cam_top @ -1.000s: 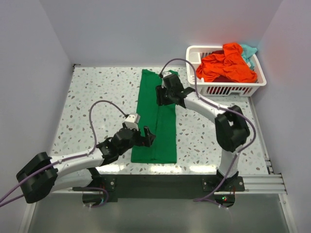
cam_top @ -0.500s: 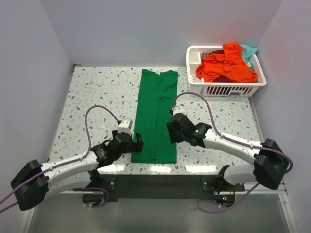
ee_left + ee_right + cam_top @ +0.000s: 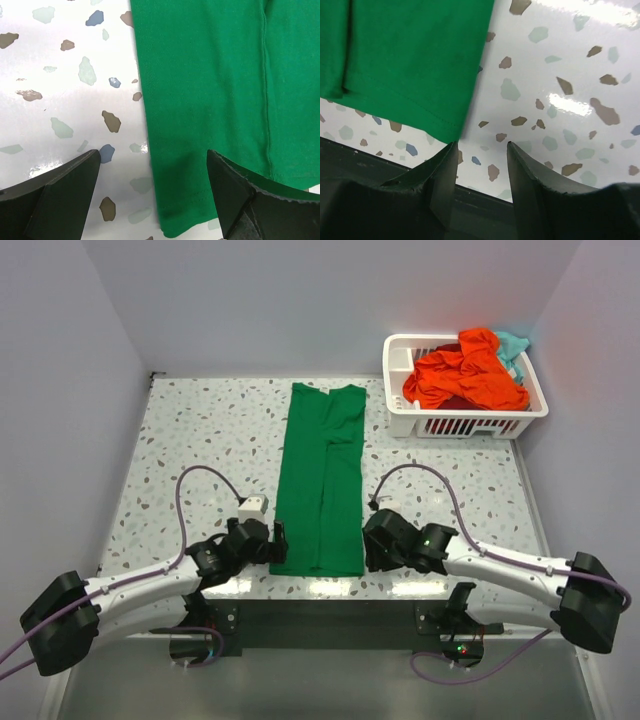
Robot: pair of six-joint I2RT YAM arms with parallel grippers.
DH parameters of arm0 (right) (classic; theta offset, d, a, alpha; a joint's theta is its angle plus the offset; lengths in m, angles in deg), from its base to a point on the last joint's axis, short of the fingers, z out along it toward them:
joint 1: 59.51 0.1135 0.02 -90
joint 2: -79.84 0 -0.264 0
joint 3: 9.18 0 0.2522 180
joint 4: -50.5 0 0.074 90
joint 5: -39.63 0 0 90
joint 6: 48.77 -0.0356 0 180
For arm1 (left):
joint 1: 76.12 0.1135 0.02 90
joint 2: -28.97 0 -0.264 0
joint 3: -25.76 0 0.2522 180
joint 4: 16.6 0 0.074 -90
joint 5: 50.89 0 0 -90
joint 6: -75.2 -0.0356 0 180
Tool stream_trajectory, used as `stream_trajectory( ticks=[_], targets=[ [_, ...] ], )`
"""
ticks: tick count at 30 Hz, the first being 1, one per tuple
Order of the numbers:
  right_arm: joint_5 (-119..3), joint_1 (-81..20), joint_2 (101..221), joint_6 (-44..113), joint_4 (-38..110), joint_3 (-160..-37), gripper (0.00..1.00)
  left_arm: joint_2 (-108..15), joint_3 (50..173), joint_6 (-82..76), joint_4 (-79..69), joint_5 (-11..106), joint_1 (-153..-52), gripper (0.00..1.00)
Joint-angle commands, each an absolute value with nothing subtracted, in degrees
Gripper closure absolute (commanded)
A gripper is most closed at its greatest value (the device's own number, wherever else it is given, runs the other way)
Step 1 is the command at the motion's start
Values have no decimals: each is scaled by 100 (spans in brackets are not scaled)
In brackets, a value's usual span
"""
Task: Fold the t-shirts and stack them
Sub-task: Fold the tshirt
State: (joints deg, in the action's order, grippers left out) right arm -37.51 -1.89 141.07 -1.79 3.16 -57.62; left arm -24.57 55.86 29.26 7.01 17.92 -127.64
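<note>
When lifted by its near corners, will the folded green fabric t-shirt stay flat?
Probably not: the folded green t-shirt lies limp with soft creases, so its middle would sag. Pushed on the glossy speckled table, it may bunch.

One green t-shirt (image 3: pixel 322 480), long folded strip, flat on tabletop (image 3: pixel 200 440), centre. One white basket (image 3: pixel 460 426), far right. In basket: orange-red heap (image 3: pixel 465 375), garment count unclear; one teal piece (image 3: pixel 513 343) at far right edge. Four shirt colours in all, with dark red under the orange-red. Two arms. Two hands: left hand (image 3: pixel 278 543) at strip's near left corner, right hand (image 3: pixel 368 548) at near right corner.
</note>
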Motion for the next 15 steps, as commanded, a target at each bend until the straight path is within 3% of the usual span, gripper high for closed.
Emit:
stream_trajectory(
  ticks=[1, 15],
  targets=[
    [-4184, -115, 14303, -544, 1098, -5556, 53, -2447, 5482, 3056, 789, 1977, -12797, 8],
    [-4483, -28, 15050, -667, 1679, -5494, 53, -2350, 5429, 3082, 806, 2039, -12797, 8]
  ],
)
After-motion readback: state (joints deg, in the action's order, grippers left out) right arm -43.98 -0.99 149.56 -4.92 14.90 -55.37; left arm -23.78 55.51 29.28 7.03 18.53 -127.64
